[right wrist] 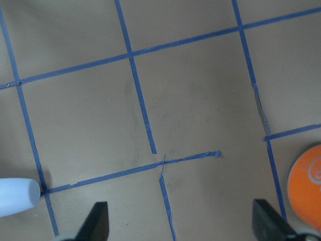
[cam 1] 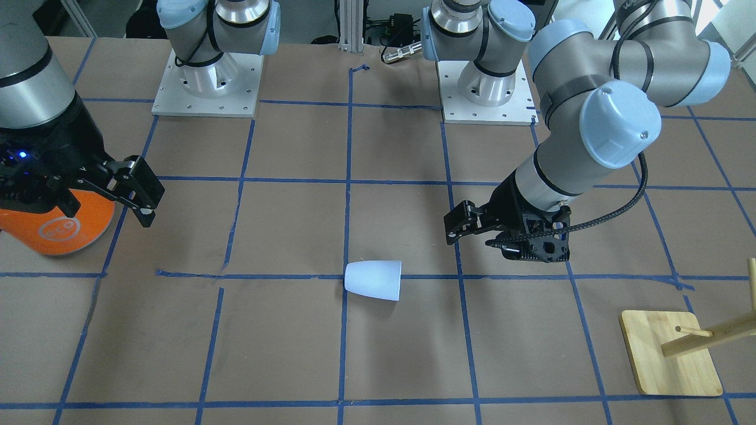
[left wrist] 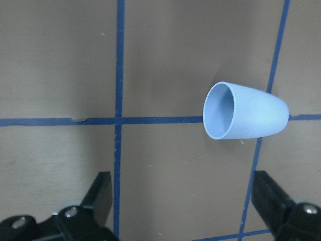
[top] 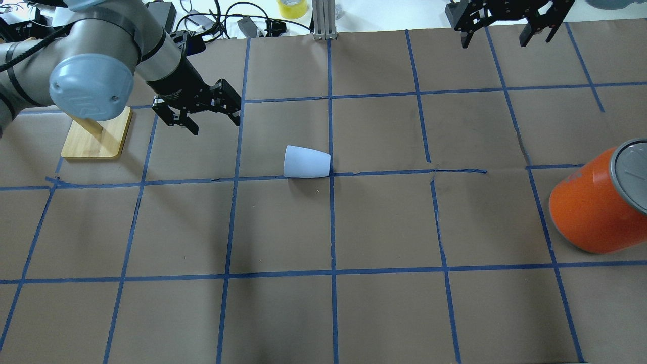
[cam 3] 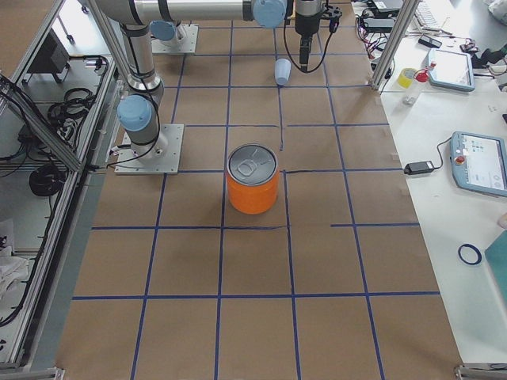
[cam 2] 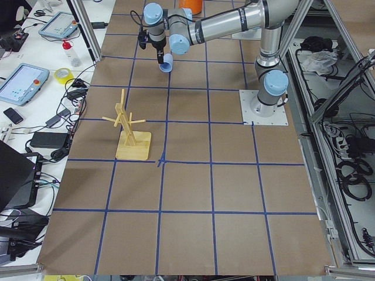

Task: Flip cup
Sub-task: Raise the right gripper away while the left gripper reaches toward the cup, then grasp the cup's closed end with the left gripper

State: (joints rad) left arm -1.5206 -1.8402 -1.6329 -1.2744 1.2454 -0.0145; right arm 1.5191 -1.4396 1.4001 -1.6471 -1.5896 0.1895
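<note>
The pale blue-white cup lies on its side near the table's middle, on a blue tape line, with its mouth toward my left arm's side. It also shows in the front view. In the left wrist view the cup shows its blue-grey inside. My left gripper is open and empty. It hovers above the table a short way from the cup's mouth, not touching it. My right gripper is open and empty, high at the table's far right, well away from the cup.
A large orange can with a silver top stands at the right edge of the table. A wooden peg stand is beside my left arm. Both arm bases are bolted at the robot's side.
</note>
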